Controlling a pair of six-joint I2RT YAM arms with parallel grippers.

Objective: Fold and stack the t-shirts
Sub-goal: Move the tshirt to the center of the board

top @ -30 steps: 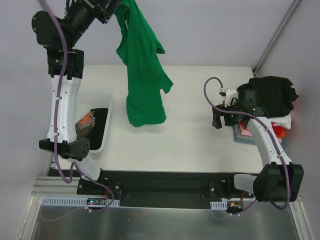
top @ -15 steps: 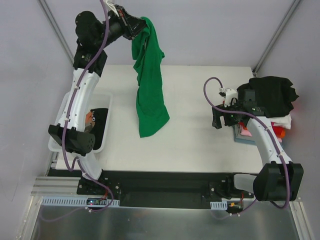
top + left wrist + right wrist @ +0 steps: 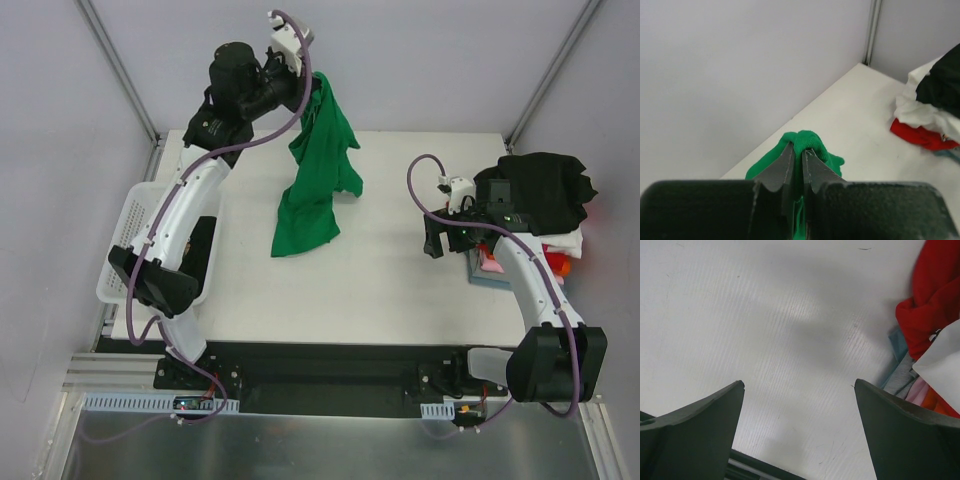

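**Top view.** The plain bright green cloth t-shirt (image 3: 315,190) hangs in a twisted bunch from the left fingers (image 3: 306,88). They are clenched on it high over the far middle of the white worktop (image 3: 380,290). Its lower end seems to reach the surface, though contact cannot be made out for certain. The right fingers (image 3: 431,243) hover released and empty, just beside the pile topped by a folded black t-shirt (image 3: 540,185). The white plastic mesh basket (image 3: 125,230) sits at the left edge.

The step in hand looks like spreading the green shirt flat for folding. It would go best if the hem lands first and the arm then draws away as it lowers, so the cloth unrolls instead of heaping. The open middle is the place for it, well apart from basket and pile.

**Left wrist.** The two pads meet on a narrow ridge of green cloth. With so little held, a jerk could pull it free, so smooth motion suits.

**Right wrist.** The fingers stand wide apart over bare worktop with nothing between them, and red cloth (image 3: 935,290) lies at the upper right. This arm is free to pinch a loose shoulder and pull the shirt square, but it should clear the pile first to avoid snagging it.
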